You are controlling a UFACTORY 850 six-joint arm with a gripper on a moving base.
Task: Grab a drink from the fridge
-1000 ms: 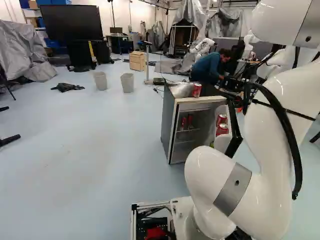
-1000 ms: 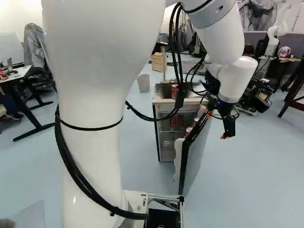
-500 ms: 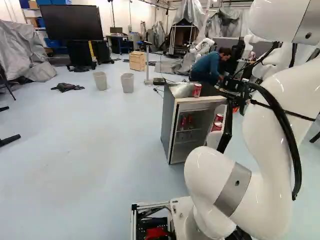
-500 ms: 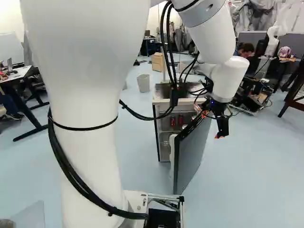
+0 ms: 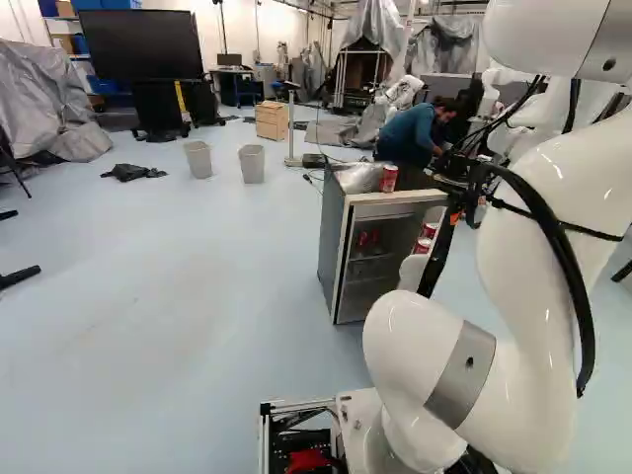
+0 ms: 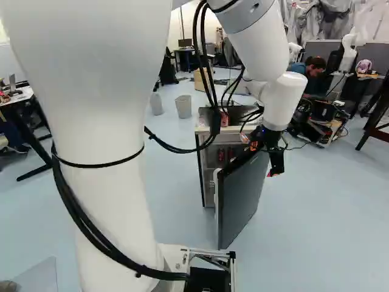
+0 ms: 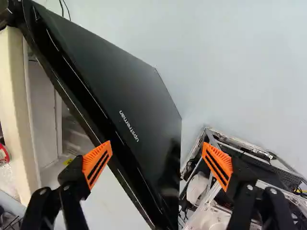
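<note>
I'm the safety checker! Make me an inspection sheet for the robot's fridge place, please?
Surface: pale floor; the fridge stands on it.
Drinks: a red can on the fridge, red cans inside, more in the door.
Door: open.
Clutter: dark cloth on the floor.
Gripper: open, fingers apart over the door.
Held in gripper: nothing seen.
Cables: black, looping along the arm.
Surroundings: two bins beyond the fridge.

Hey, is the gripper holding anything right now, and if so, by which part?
Nothing is held. The gripper is open, its orange pads wide apart; part of the fridge door shows between them, but they don't close on it.
</note>
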